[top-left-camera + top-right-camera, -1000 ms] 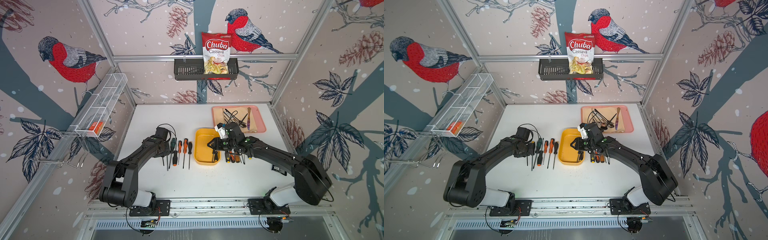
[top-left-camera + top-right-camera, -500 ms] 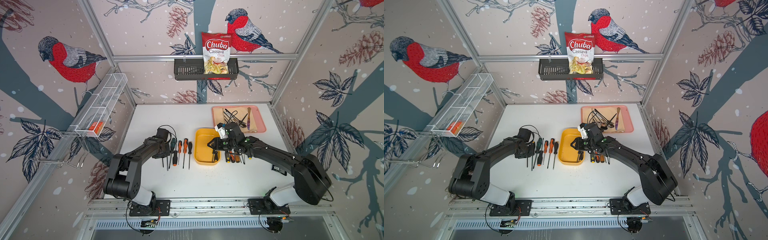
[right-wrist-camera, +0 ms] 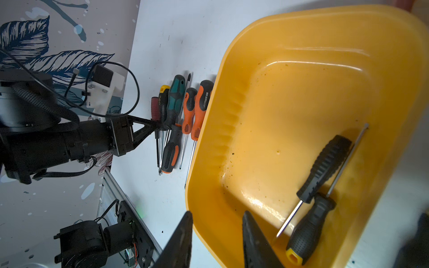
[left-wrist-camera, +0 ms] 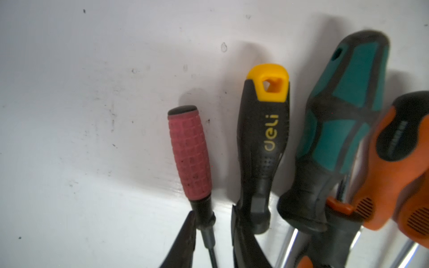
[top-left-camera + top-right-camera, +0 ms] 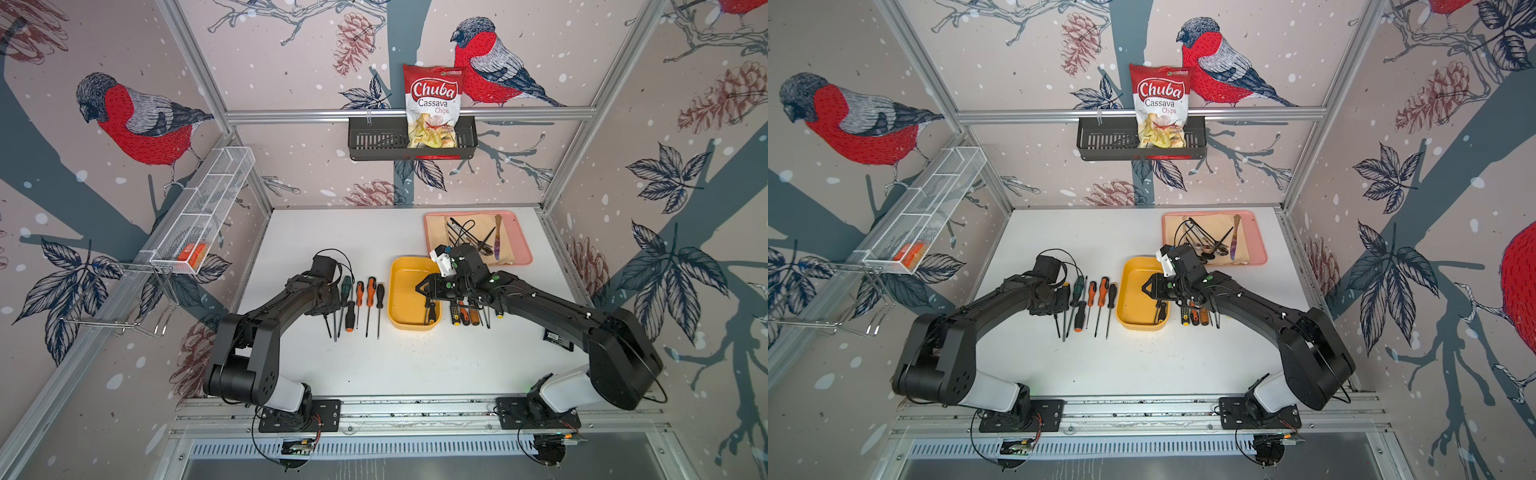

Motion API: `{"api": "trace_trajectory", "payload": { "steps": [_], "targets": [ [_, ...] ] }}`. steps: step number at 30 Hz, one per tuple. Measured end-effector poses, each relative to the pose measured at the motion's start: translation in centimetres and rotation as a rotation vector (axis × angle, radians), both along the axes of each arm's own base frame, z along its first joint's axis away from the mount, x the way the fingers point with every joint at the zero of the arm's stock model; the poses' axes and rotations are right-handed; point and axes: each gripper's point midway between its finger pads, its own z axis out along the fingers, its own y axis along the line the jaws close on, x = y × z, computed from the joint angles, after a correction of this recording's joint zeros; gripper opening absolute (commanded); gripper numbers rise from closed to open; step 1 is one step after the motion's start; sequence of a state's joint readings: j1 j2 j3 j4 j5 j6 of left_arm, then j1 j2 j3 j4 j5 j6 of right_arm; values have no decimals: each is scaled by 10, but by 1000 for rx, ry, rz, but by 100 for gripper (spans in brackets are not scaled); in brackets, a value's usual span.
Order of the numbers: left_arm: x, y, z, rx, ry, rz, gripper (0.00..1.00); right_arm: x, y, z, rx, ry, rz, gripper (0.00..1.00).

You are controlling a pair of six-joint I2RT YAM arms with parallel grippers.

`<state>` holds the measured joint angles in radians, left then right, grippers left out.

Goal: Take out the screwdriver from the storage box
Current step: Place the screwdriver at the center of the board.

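The yellow storage box point(image 5: 405, 262) point(image 5: 1133, 262) point(image 3: 301, 92) stands mid-table. Two black-handled screwdrivers point(image 5: 430, 311) point(image 3: 325, 167) lie in its front right corner. My right gripper point(image 5: 419, 286) point(image 3: 217, 222) hovers open above the box, with nothing between its fingers. Left of the box lies a row of screwdrivers point(image 5: 359, 303). At the row's left end my left gripper point(image 4: 212, 212) point(image 3: 153, 125) is down at the table. It is open round the neck of a red-handled screwdriver point(image 4: 189, 157), which lies on the table. One finger touches it and the other stands apart.
More screwdrivers point(image 5: 465, 311) lie right of the box. A pink tray point(image 5: 524, 257) with utensils sits at the back right, and a small black packet point(image 5: 559, 338) lies beside the right arm. A black basket point(image 5: 374, 141) with a chips bag and a white wire shelf point(image 5: 208, 208) hang on the walls.
My left gripper's jaws have parted from the red-handled screwdriver, which now rests on the table. The right arm has not moved.
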<state>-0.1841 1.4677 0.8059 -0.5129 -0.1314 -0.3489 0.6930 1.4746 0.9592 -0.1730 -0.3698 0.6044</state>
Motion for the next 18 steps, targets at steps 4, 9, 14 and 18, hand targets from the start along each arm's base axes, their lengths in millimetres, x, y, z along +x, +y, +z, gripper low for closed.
{"api": "trace_trajectory", "payload": {
  "steps": [4,9,14,18],
  "targets": [
    [2,-5,9,-32,-30,-5,30,4,-2,3,-19,-5,-19,37],
    [4,-14,29,-93,-78,-13,33,14,-6,6,-64,-13,-62,38],
    [8,-35,54,-208,-147,-44,37,27,-7,-4,-157,26,-102,37],
    [10,-68,74,-333,-194,-130,42,35,-5,-20,-254,79,-132,37]
  ]
}}
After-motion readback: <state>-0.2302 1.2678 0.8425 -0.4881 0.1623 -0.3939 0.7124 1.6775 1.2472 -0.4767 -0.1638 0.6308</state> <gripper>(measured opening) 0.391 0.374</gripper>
